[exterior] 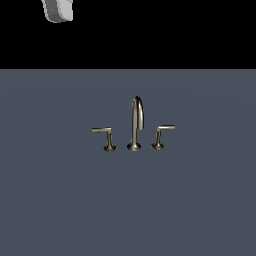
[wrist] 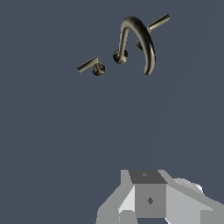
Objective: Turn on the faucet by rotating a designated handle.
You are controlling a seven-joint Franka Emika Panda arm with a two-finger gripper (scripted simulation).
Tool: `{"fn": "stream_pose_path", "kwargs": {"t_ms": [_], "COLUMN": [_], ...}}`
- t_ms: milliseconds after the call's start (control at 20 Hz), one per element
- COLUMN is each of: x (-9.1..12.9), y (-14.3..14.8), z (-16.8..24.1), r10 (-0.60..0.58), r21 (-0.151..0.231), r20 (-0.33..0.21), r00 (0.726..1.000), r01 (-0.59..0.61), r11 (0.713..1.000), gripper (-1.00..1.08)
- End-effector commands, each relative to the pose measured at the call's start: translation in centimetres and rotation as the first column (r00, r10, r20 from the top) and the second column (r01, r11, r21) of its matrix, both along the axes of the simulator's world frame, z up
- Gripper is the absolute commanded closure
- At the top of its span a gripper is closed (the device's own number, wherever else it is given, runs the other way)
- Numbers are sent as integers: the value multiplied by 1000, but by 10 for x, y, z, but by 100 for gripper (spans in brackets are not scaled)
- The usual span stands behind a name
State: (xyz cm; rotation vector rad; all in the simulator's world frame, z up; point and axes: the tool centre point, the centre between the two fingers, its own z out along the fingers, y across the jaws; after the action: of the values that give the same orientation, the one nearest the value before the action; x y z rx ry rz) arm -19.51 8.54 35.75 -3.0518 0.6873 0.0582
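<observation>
— On the grey desk [exterior: 50,200], going from the exterior view's left: the handle [exterior: 103,136] with its lever arm pointing left, then the arched spout [exterior: 136,122] of the faucet [exterior: 134,131], then the twin handle [exterior: 161,135] with its arm pointing right. Where is the gripper [wrist: 148,199]?

— High above and well apart from all three. The exterior view shows only a pale piece of the arm [exterior: 57,10] at the top left, and the wrist view shows the gripper's body, not the fingertips, so I cannot tell whether the jaws are spread or pressed together.

— How should it go in?

— I'd come down on the outer end of the lever arm and push it round its post.

— Anything in the way?

— Only the spout, just beside the handle; approaching from the handle's open left side avoids it.
</observation>
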Motion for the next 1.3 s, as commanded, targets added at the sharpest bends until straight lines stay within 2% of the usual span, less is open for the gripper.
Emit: {"fn": "stream_pose_path", "kwargs": {"t_ms": [0,300,600,900,1250], "x": [10,36,62,89,120], "y": [8,24,37,45,49], "z": [-14,-47,-79,-109,-142], "r10": [-56,-184,-303,-411,-525], "r21": [0,-2,-3,-4,-7], "r20": [1,3,6,8,11], "r00": [998,983,953,911,851], "r01": [56,184,303,411,525], "r11": [998,983,953,911,851], "gripper": [108,108,108,108,108]}}
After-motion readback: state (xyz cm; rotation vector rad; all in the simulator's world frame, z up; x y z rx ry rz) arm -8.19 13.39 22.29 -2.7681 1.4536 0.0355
